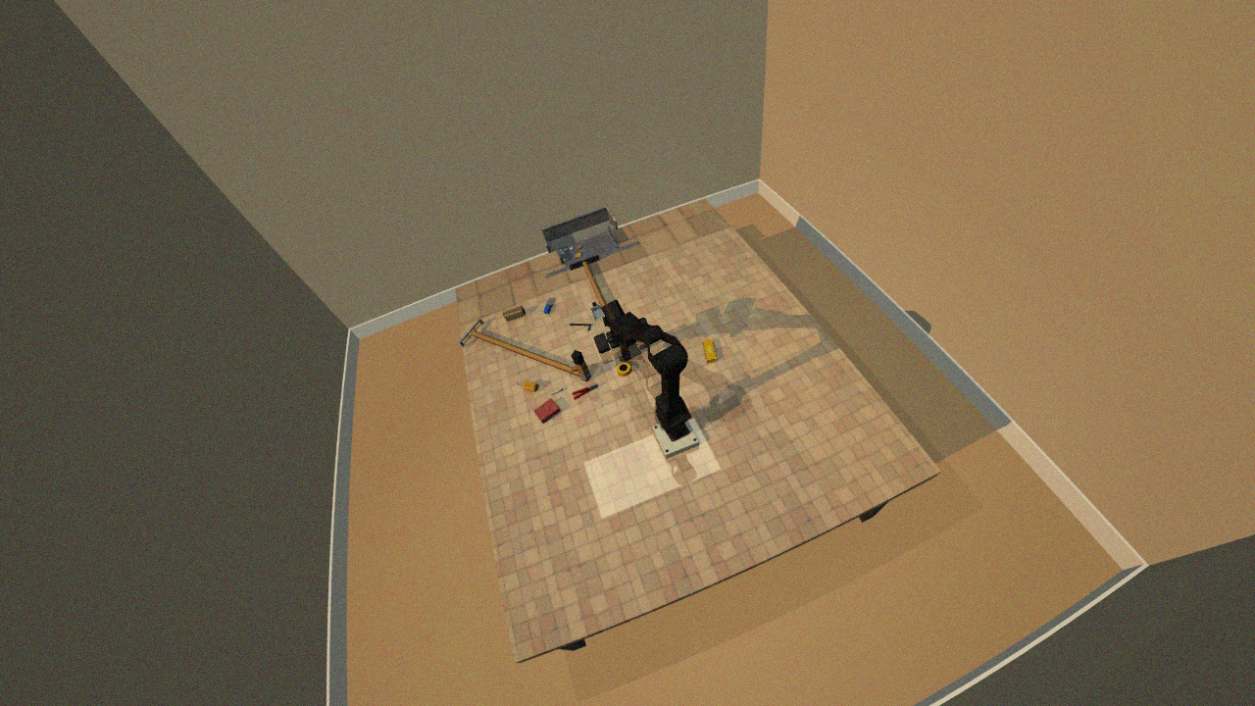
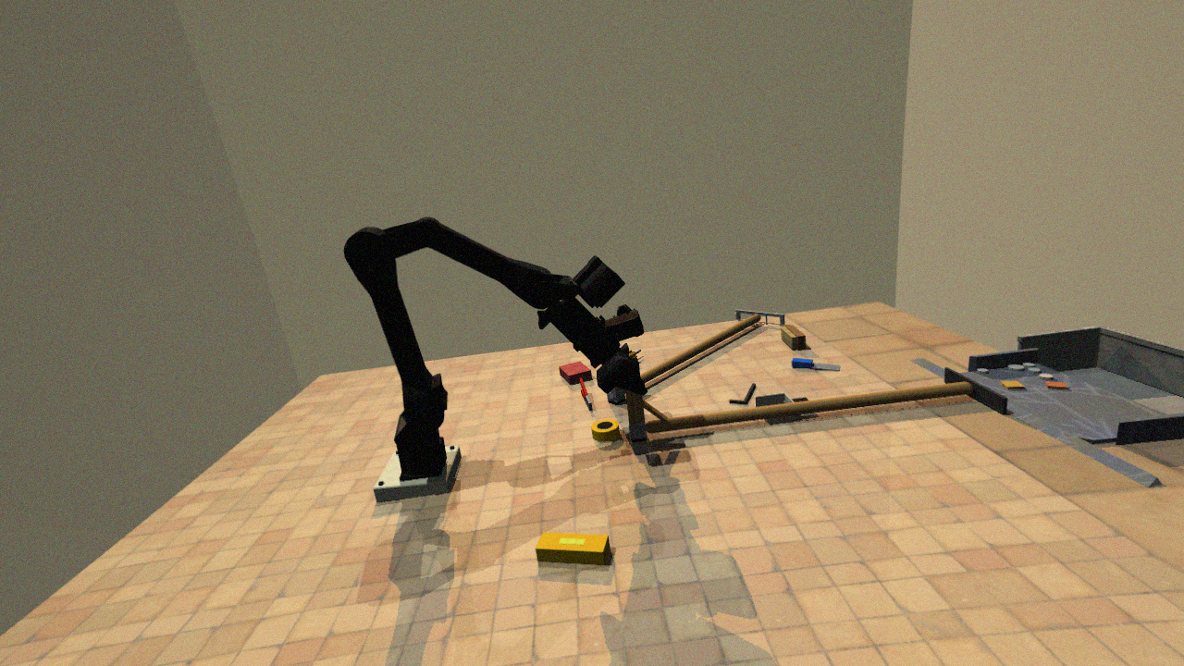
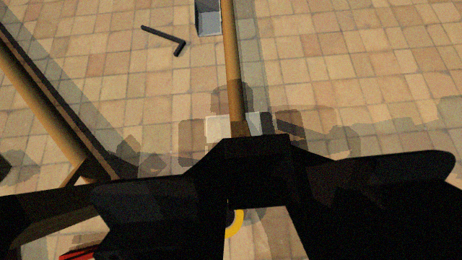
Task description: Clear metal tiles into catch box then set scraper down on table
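My gripper [image 1: 626,353] [image 2: 626,382] [image 3: 244,141] is shut on the upright dark grip of the long scraper [image 1: 593,283] [image 2: 828,404] [image 3: 232,47]. The scraper's wooden handle runs low over the table; its dark blade [image 2: 977,392] is at the near edge of the steel plate [image 2: 1084,413]. Several round grey tiles [image 2: 1016,366], a yellow tile [image 2: 1012,384] and an orange tile [image 2: 1056,385] lie beyond the blade, toward its left side. The dark-walled catch box [image 1: 575,225] [image 2: 1142,343] is at the far end. Its inside is partly hidden.
A second long-handled tool [image 1: 527,352] [image 2: 703,348] [image 3: 47,119] lies slanting to the left. A yellow tape roll [image 1: 624,369] [image 2: 605,428] is near the grip. A small grey tray [image 3: 210,23] is beside the handle, near a hex key [image 3: 162,34]. A yellow block [image 1: 709,351] [image 2: 573,548] lies right.
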### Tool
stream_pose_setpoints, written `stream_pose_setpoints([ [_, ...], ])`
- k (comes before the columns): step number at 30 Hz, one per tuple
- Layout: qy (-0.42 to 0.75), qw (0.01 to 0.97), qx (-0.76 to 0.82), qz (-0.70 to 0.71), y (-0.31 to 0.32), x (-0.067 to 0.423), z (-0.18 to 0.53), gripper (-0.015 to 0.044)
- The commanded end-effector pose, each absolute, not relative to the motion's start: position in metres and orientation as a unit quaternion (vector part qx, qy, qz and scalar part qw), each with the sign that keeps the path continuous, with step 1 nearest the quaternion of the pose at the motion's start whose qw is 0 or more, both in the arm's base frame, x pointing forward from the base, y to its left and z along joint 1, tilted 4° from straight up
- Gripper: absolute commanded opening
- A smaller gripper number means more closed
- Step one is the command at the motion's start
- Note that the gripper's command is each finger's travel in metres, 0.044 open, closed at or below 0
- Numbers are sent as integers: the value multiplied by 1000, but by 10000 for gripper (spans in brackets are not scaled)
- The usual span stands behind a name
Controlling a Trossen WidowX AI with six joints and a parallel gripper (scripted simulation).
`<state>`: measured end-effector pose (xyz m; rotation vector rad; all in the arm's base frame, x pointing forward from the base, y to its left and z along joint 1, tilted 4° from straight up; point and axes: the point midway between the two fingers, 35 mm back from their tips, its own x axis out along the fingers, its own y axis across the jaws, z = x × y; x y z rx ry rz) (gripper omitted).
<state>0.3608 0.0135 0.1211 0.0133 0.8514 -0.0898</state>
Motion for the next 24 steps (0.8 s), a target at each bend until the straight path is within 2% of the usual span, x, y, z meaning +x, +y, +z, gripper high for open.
stream_pose_setpoints([
  [1,405,914,6,-39,14,371,127,0],
  [24,403,914,5,-38,14,405,130,0],
])
